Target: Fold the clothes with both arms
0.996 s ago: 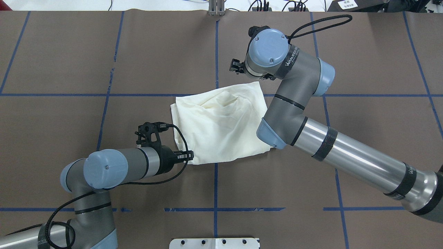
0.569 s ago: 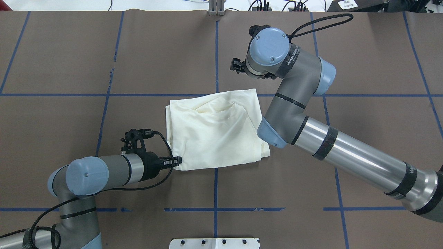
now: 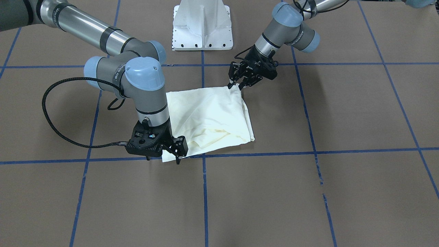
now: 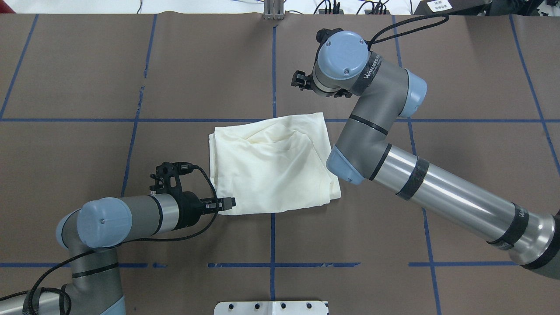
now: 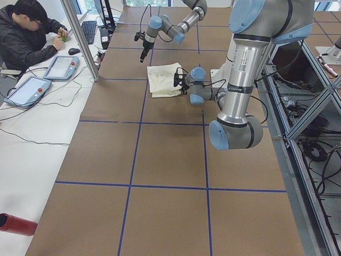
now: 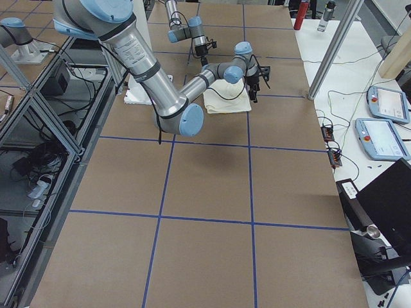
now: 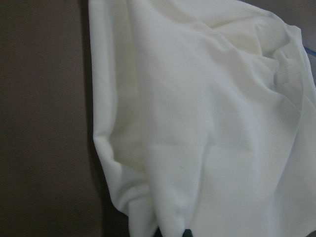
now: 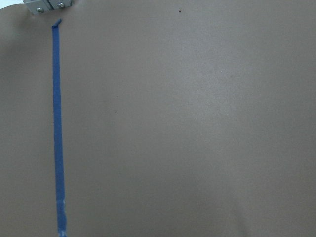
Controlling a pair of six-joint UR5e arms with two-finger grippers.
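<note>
The cream shirt [image 4: 271, 166] lies folded in a rough rectangle at the table's middle, plain side up, with wrinkles near its far edge; no print shows. My left gripper [image 4: 230, 202] lies low at the shirt's near-left corner and is opening to release that corner; in the front view it is [image 3: 236, 85]. Cloth [image 7: 197, 123] fills the left wrist view and gathers toward the fingertips at the bottom edge. My right gripper [image 4: 297, 81] hovers open beyond the shirt's far-right corner, holding nothing. The right wrist view has only bare table.
Blue tape lines [image 8: 58, 128] grid the brown table cover. The white base mount [image 3: 202, 27] stands at the robot's edge. In the exterior left view a person [image 5: 26, 37] sits at a side desk with tablets, and a red bottle [image 5: 16, 224] lies nearby.
The left gripper pulled the shirt's near-left corner to the left, shifting and spreading the cloth. Over the last half second the shirt stayed still. The right arm barely moved.
</note>
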